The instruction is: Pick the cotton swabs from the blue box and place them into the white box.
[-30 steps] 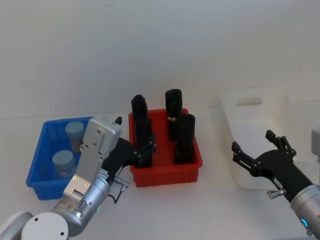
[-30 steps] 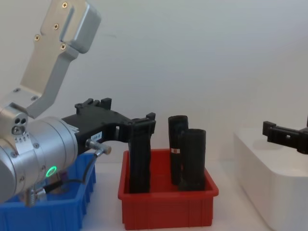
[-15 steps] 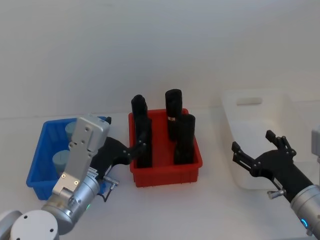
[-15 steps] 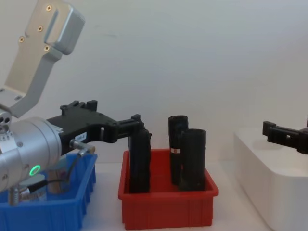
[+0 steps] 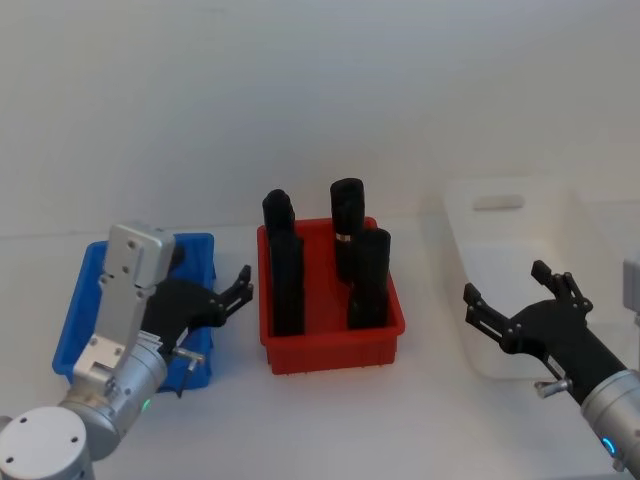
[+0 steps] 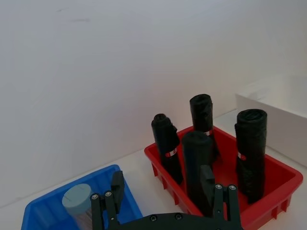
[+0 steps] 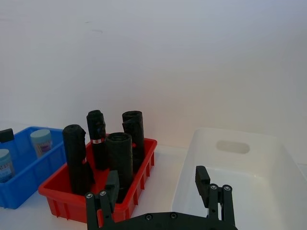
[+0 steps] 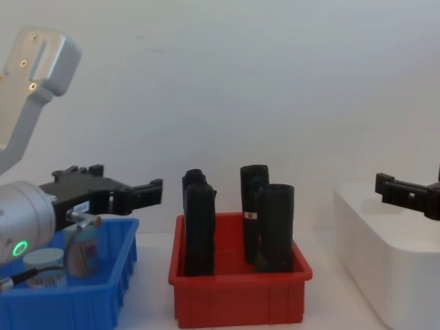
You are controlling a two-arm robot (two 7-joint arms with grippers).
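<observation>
Hovering over the right side of the blue box, the left end effector is spread wide and empty. The cotton swabs stand upright just below it, slightly left. The right end effector, also wide, is by the white box.

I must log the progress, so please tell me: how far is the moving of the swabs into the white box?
Done: nothing; the white box looks empty where visible. In hand: nothing; the left gripper hovers open at the right edge of the blue box, and the right gripper is open at the white box. Left: both swab jars stand in the blue box.
</observation>
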